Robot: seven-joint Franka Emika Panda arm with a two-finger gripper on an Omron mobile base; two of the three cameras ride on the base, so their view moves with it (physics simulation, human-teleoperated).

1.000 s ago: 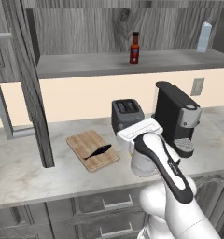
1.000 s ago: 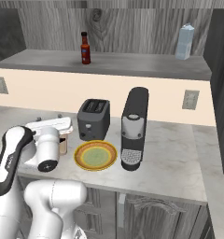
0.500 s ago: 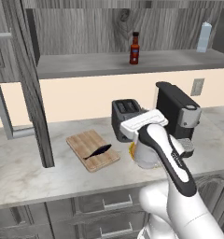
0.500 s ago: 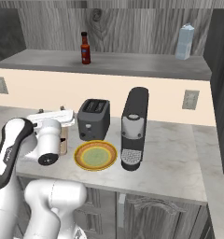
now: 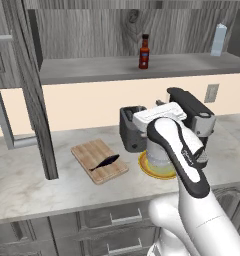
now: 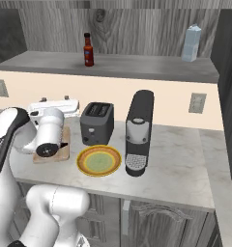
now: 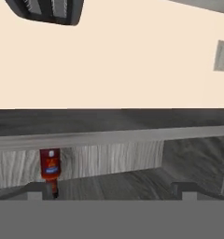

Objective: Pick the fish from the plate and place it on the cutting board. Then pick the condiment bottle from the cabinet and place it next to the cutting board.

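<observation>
Fish: the slim dark grey fish lies on the light-brown wooden cutting board on the worktop.
Plate: the right base view shows the whole yellow-rimmed round plate; the left shows a sliver.
Bottle: the dark-red condiment bottle stands on the grey wood-grain cabinet shelf, well beyond the gripper.
Gripper: empty, fingertips spread wide.
</observation>
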